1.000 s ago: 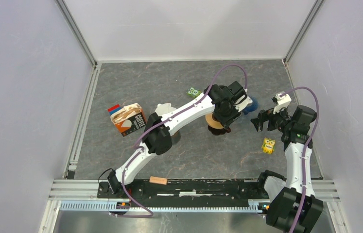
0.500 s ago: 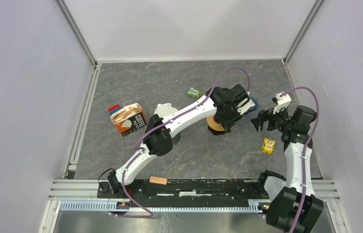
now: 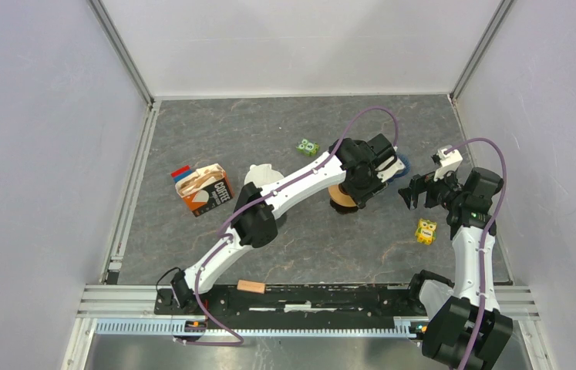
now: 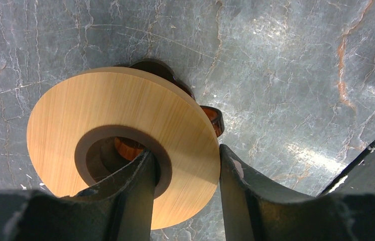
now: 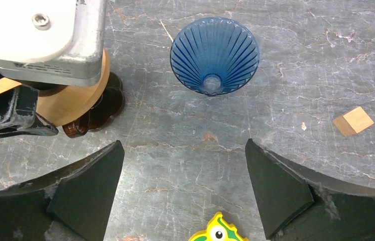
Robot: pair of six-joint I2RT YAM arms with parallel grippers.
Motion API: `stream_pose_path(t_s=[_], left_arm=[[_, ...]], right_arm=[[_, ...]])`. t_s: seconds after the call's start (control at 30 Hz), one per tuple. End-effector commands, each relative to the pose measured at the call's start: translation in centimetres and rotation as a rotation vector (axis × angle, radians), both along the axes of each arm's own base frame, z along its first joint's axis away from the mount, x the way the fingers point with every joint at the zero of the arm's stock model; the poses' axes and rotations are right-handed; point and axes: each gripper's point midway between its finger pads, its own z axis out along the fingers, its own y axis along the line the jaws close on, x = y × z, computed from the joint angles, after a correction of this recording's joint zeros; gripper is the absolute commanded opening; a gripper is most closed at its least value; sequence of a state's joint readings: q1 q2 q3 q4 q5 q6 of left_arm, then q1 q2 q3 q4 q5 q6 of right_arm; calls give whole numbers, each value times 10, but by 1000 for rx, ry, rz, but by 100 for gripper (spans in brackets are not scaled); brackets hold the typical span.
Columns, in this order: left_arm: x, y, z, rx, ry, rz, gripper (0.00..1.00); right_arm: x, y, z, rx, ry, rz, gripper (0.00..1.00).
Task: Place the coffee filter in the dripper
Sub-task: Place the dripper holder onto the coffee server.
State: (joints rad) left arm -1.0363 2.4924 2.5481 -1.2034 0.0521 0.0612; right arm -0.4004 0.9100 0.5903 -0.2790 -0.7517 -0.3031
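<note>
The gravest risk lies with the left tool (image 4: 185,156). It is clamped across the band of the round wooden ring on a dark amber-brown glass body (image 4: 75,115), one finger in the hole and the other on the outer rim, right of the middle of the grey marbled counter (image 3: 284,123). That bite is narrow and off-centre, so a lift or turn could let the piece swing, slip and drop on the stone.

Next, the blue ribbed glass cone dripper (image 5: 215,52) sits just beside the ring toward the right edge, where a sweep of the left wrist could knock it.

The right tool (image 5: 184,145) hangs wide open and empty near the right edge, facing both pieces. If it closes in, the arms could clash.

Least, the white rounded piece (image 3: 257,173), which I take for the coffee filter, lies left of the middle, partly under the left arm. A light thing like that could be dragged.

Counted:
- one counter
- two arms
- one orange-and-white carton printed COFFEE (image 3: 206,190), near the left edge
- one ringed piece
- one blue cone
- one white piece
- two small toy blocks: green toy block (image 3: 306,146) and yellow toy block (image 3: 425,230)
- one tan wooden square chip (image 5: 353,120)
</note>
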Motion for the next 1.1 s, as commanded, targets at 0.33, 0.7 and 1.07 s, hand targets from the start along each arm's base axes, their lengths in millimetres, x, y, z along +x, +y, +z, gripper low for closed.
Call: stream_pose_path(t_s=[0.33,0.7,1.07], left_arm=[[-3,-4,24,-21,-59,-43,45],[-1,-2,37,-30,-89,-40,60],[3,2,59,-48,-143,-36,72]], right_arm=[[1,1,3,-7,-22,16,98],[1,1,4,-5,-23,18,98],[1,2,3,1,-20,17,98]])
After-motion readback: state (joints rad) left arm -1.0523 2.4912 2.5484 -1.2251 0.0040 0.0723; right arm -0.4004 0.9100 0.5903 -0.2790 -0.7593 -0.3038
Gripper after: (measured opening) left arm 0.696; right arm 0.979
